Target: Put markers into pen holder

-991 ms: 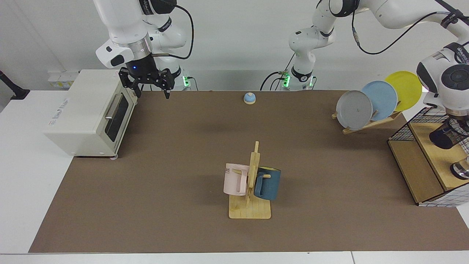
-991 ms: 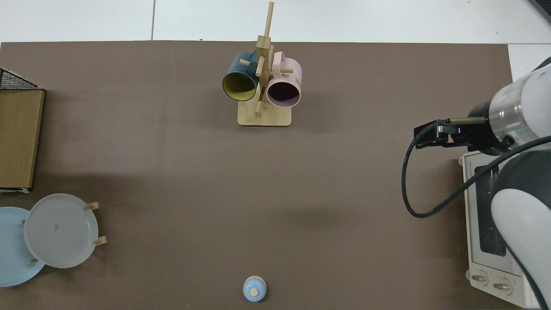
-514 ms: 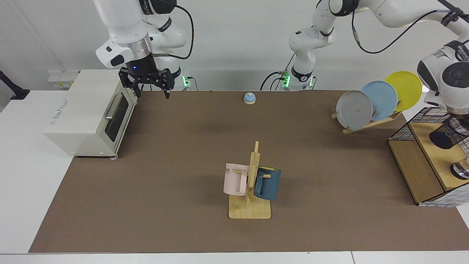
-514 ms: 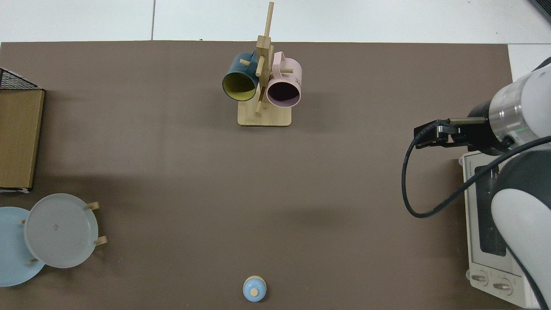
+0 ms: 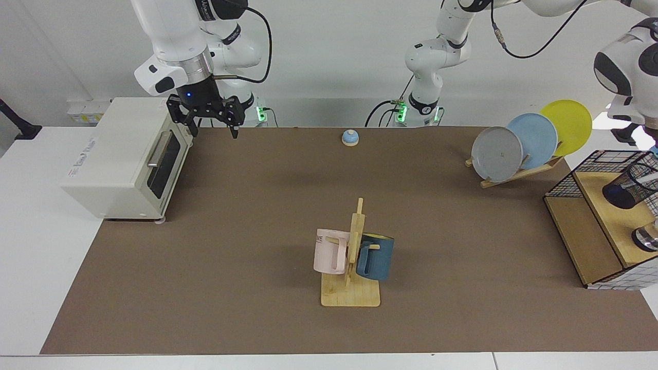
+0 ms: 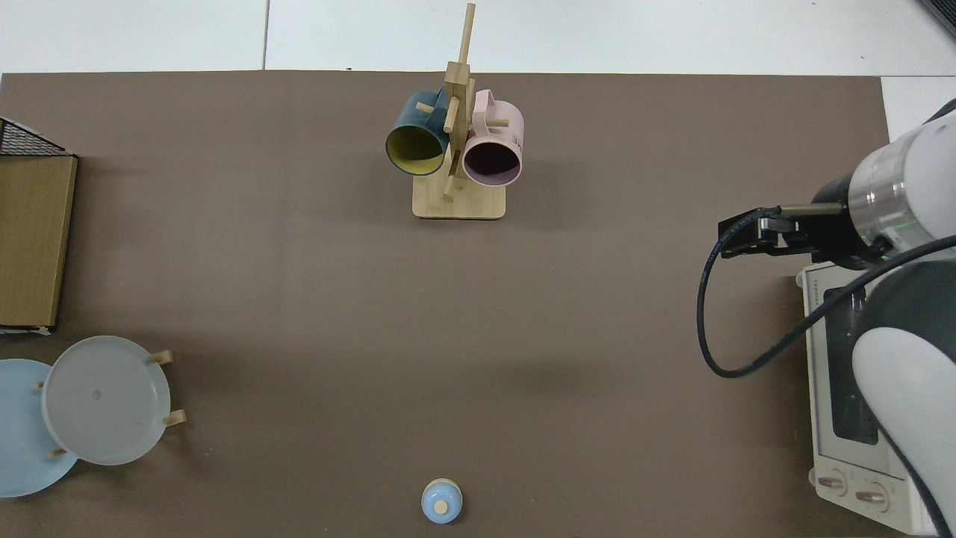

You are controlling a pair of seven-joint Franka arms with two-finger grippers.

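1. Hanging at the far right edge of the facing view, the left claw (image 5: 649,139) is mostly cut off by the frame, just above the pen holder (image 5: 629,186). I cannot tell whether it grips anything.
2. The pen holder stands on the upper wooden deck of the wire-and-wood crate (image 5: 570,231), in the right middle of the frame, with a shiny round container (image 5: 646,239) near it.
3. I cannot make out the marker clearly. A blue speck (image 5: 654,149) shows at the frame edge, right above the holder's rim, and may be its tip.
4. The right claw (image 5: 205,117) waits at upper left beside the toaster oven (image 5: 118,159), spread wide and empty above the worktop (image 5: 257,205).
5. From where I stand, this looks like the insertion step, or the moment just around it.
6. The marker already stands in the holder, so the next move calls for taking the left claw up and away without catching the mesh rim or tipping the cup.
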